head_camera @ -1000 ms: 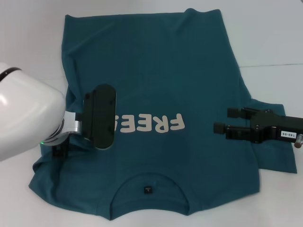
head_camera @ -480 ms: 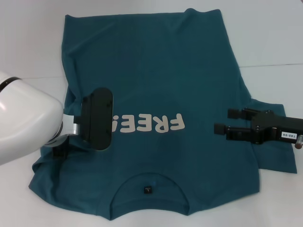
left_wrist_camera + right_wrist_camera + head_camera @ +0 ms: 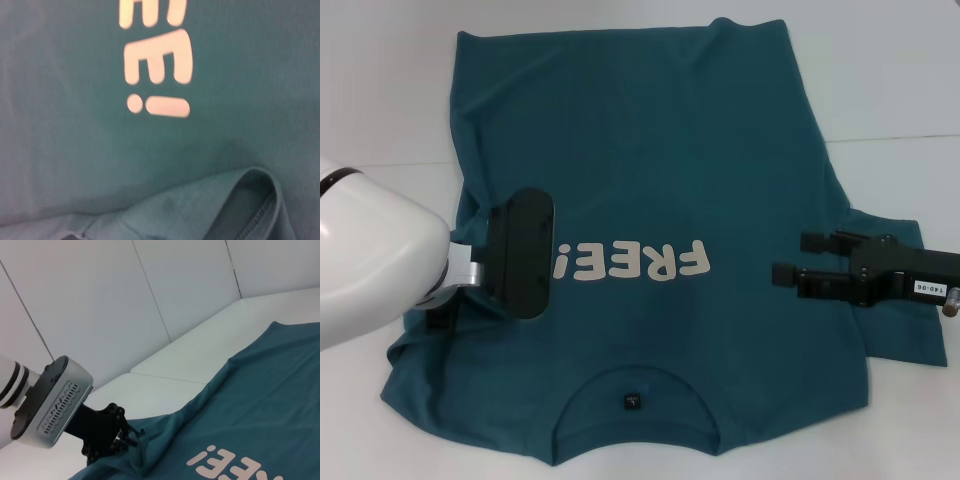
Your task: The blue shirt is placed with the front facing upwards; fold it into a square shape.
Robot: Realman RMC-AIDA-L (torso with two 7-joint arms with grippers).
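Beneath both pincers the blue shirt lies spread front-up on the white bench. The left pincer is closing on the shirt's sleeve fabric, just beside the "FREE!" lettering. The right pincer hovers open over the opposite sleeve, gripping nothing.

Left gripper fingers hidden beneath its wrist.

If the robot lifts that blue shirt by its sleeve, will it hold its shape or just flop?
Probably flop: the blue shirt lies limp with soft wrinkles, and its sleeve hem already curls over. It looks light, so it should drag and bunch rather than slide flat.
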